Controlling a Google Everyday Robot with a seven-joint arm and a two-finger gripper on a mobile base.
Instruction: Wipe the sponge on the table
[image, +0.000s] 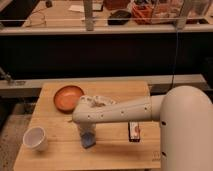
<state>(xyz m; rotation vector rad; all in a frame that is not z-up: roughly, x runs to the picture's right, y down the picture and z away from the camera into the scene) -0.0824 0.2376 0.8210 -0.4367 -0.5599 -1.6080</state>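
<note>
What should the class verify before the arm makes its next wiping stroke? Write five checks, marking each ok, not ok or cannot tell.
1. Gripper positioned on the sponge: ok, it points down right over it.
2. Sponge resting on the table: ok.
3. Firm hold on the sponge: cannot tell.
4. White cup apart from the sponge: ok, bare wood lies between them.
5. Small box apart from the sponge: ok, it lies on the other side, under the arm.
</note>
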